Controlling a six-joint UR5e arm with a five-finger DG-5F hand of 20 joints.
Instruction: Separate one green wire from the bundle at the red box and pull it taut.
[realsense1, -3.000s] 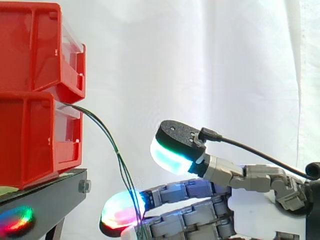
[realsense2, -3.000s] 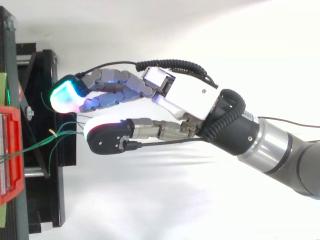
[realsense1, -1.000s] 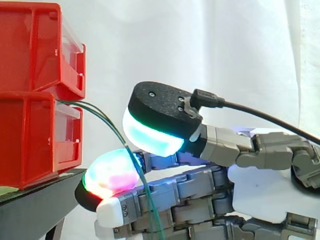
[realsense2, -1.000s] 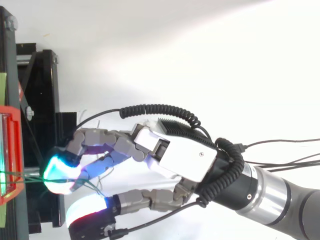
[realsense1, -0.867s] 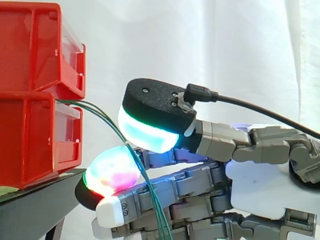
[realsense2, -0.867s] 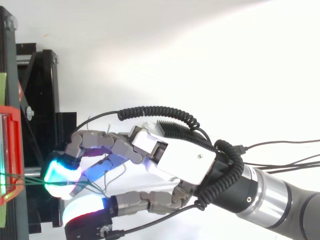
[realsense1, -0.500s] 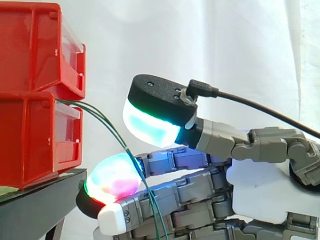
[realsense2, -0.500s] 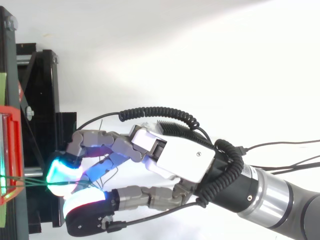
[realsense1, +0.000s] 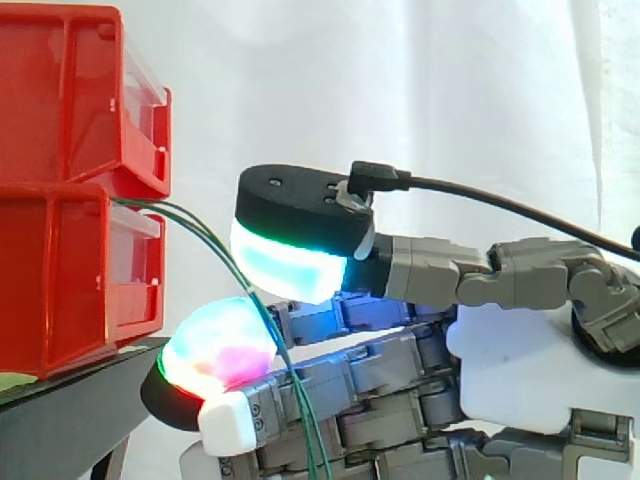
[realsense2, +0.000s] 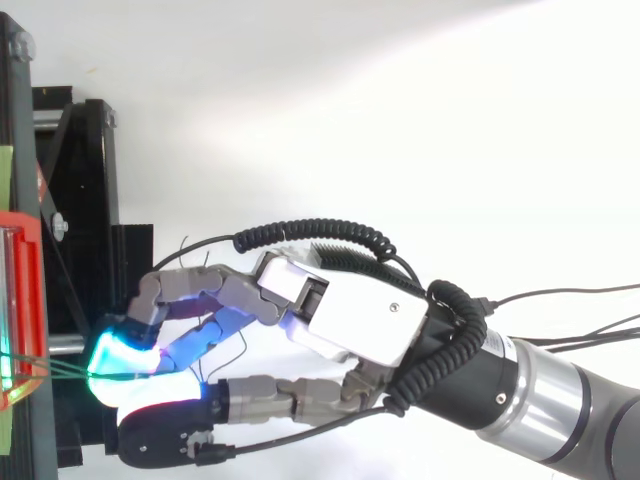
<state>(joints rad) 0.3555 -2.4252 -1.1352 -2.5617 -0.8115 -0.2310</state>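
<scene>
Thin green wires (realsense1: 200, 235) leave the front of the lower red bin (realsense1: 60, 280) and slope down to the right. They pass between the thumb pad (realsense1: 285, 265) and a glowing fingertip (realsense1: 215, 345) of my hand (realsense1: 510, 370), then hang down across the fingers. From above, the wires (realsense2: 50, 372) run nearly straight from the red bin (realsense2: 25, 300) into the fingertips, where the thumb pad meets the cyan fingertip (realsense2: 110, 362). My hand (realsense2: 370, 325) reaches in from the right with thumb and finger pinched on the wires. I cannot tell how many wires are in the pinch.
A second red bin (realsense1: 70, 90) is stacked on the lower one. Both rest on a black stand (realsense1: 90, 400), whose frame (realsense2: 80, 200) lies just left of the fingertips. A white curtain hangs behind.
The thumb has come down and forward toward the glowing fingertip, narrowing the gap around the wires. The hand has edged slightly left toward the bins.
</scene>
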